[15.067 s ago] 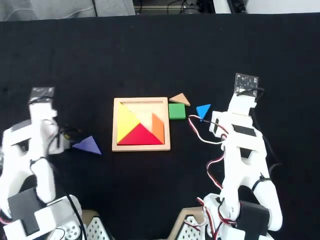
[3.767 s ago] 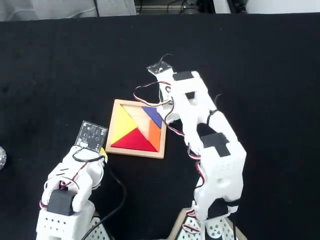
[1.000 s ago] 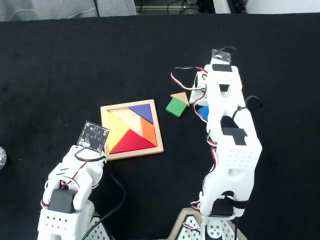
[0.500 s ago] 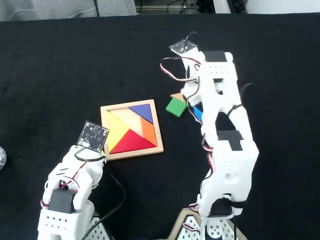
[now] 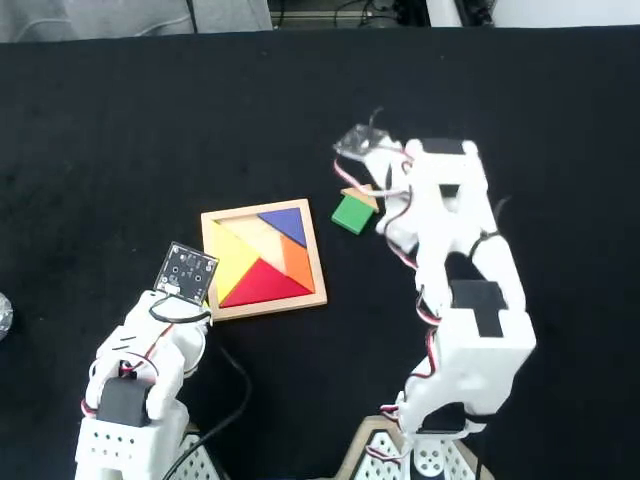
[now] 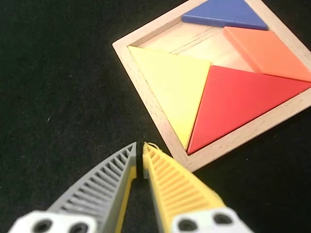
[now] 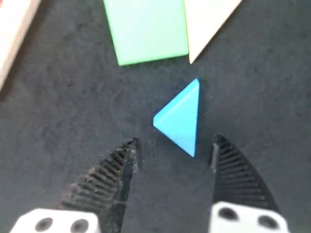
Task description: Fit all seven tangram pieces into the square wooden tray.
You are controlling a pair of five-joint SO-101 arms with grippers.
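The right gripper is partly open, with the blue triangle partly between its fingertips, touching neither, near the green square. The left gripper, fingers pressed together, sits just off the tray.

I logged a pale wood tray, yellow piece, red piece, orange piece, navy piece, green square, tan triangle, cyan triangle

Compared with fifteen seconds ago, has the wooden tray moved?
Yes. The wooden tray has turned counterclockwise in the high view: its edges, once parallel to the table's far edge, now sit tilted.
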